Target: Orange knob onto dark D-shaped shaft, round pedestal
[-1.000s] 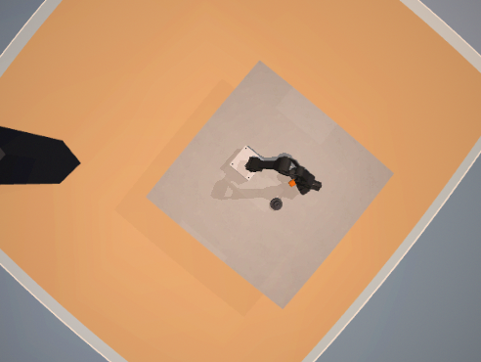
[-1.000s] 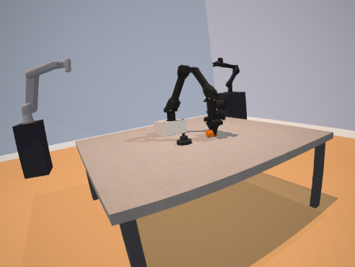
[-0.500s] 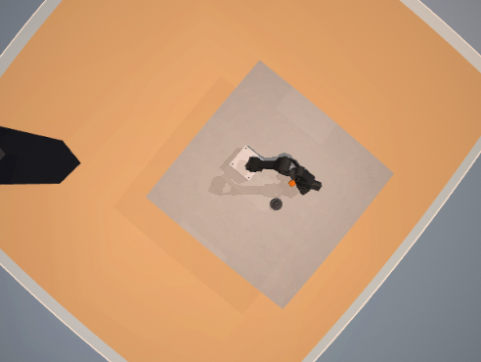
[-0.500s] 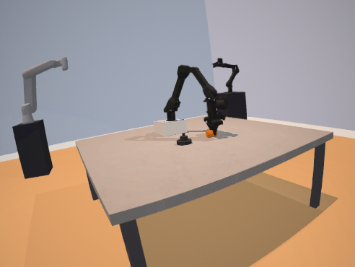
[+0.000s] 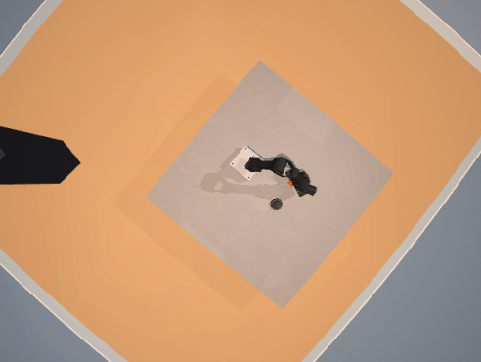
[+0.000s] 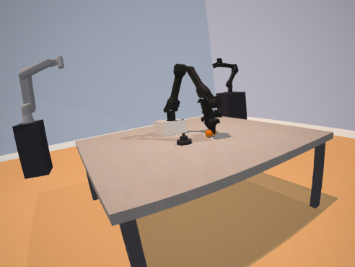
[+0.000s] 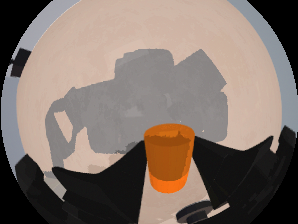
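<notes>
The orange knob point(image 5: 290, 184) point(image 6: 209, 133) point(image 7: 169, 162) is held between the fingertips of my gripper point(image 6: 213, 132) point(image 7: 167, 142), which is shut on it. In the wrist view a black finger stands on each side of the knob. In the exterior view the knob is tilted, at or just above the table top; a gap beneath it is too small to tell. The dark round pedestal point(image 5: 276, 208) point(image 6: 188, 142) point(image 7: 188, 215) stands apart from the knob, with its shaft point(image 6: 183, 136) upright and bare. The shaft's flat side and the knob's hole cannot be made out.
The arm's white base block point(image 5: 240, 163) point(image 6: 169, 128) stands on the grey table point(image 5: 274, 259) point(image 6: 151, 180), behind the pedestal in the exterior view. Two other arms stand on dark stands point(image 6: 32, 149) point(image 6: 232, 104) beyond the table. The arm's shadow lies across the table top.
</notes>
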Controlling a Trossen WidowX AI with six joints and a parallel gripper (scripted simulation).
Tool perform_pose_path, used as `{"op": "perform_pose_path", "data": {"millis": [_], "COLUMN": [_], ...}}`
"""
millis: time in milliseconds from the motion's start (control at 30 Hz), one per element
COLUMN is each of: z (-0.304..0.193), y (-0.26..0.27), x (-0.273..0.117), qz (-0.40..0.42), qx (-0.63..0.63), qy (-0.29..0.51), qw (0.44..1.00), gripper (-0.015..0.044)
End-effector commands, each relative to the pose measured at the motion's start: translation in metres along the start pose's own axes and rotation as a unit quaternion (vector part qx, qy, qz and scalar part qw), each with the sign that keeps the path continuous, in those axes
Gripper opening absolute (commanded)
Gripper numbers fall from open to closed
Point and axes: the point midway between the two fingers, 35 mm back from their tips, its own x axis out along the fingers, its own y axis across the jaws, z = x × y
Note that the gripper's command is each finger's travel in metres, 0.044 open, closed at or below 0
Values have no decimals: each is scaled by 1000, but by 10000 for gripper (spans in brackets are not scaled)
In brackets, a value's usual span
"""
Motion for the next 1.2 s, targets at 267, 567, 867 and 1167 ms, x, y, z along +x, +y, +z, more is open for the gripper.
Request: {"op": "perform_pose_path", "data": {"millis": [267,567,867,1167], "z": [-11,-21,-31,-41], "y": [0,0,0,0], "x": [-9,-13,-16,-18], "qz": [0,0,-1,-1], "qx": [-1,-1,-1,-1], "qy": [-105,-182,-257,-331], "qw": [994,983,966,944], "gripper": [179,179,179,179]}}
